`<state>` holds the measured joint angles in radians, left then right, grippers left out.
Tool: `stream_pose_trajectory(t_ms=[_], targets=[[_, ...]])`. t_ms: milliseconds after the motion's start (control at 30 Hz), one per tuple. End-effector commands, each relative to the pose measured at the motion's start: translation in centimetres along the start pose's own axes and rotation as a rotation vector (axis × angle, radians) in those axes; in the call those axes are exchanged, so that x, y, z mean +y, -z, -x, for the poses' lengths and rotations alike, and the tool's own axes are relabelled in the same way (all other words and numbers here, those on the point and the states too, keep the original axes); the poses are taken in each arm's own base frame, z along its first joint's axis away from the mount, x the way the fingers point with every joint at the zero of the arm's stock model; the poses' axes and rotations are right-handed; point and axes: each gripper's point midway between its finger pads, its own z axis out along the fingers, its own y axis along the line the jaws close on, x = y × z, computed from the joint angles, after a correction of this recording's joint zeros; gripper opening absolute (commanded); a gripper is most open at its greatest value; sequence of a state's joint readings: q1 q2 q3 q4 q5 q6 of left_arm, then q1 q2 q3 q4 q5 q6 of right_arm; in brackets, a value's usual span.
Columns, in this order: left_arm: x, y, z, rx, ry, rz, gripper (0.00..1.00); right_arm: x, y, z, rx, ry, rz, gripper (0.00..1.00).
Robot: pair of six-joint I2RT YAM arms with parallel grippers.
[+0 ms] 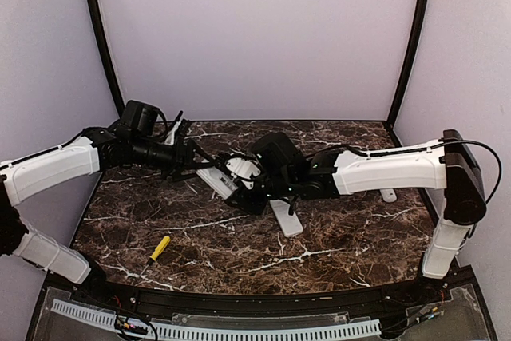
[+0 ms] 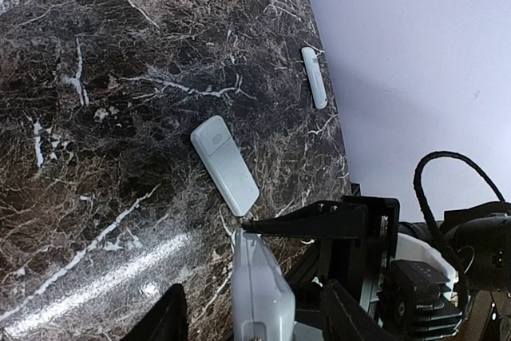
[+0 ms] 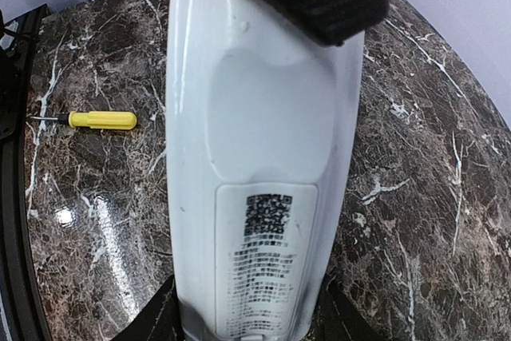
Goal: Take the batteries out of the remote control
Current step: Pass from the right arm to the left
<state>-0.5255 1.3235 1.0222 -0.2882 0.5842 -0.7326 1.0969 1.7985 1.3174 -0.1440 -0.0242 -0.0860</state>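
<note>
**Top view.** The right hand [image 1: 243, 189] holds the remote [image 1: 222, 177] clear of the tabletop [image 1: 335, 237] and turns it toward the left hand [image 1: 196, 164], which meets its far end. This looks like one arm steadying the remote so the other can work on it. A second remote [image 1: 286, 217] lies flat just in front of them. A screwdriver [image 1: 160, 247] lies near the front edge and a small white piece [image 1: 389, 195] far to the right, well apart from each other.

**Left wrist view.** The left hand's fingers [image 2: 172, 317] straddle the remote's end with a gap on each side. The hand is moderately wide and grips nothing.

**Right wrist view.** The remote fills the frame, back side facing the camera, and the right hand is clamped on its near end. A black padded finger crosses its far end. The cover [image 3: 267, 269], which carries a printed label, appears seated, so the compartment is closed and its contents are hidden. No batteries show in any view. They probably sit behind this cover, so unloading them requires taking it off first.
</note>
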Motion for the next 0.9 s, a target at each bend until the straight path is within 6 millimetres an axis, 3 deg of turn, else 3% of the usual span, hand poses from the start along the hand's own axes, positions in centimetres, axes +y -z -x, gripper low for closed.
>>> stream_pose_trajectory(t_ms=[0,267,667,867], targets=[[0.1,0.1,-0.4,0.025,0.011,-0.004,0.54,0.4,1.1,1.1,-0.028,0.066,-0.013,0.23],[0.7,-0.5,-0.7,0.049,0.043,-0.006,0.43,0.5,1.0,0.9,-0.015,0.116,-0.035,0.22],[1.5,-1.0,-2.0,0.098,0.072,-0.009,0.43,0.2,0.7,0.6,-0.002,0.133,-0.052,0.22],[1.4,-1.2,-2.2,0.109,0.077,-0.025,0.32,0.2,0.4,0.5,0.002,0.139,-0.055,0.22]])
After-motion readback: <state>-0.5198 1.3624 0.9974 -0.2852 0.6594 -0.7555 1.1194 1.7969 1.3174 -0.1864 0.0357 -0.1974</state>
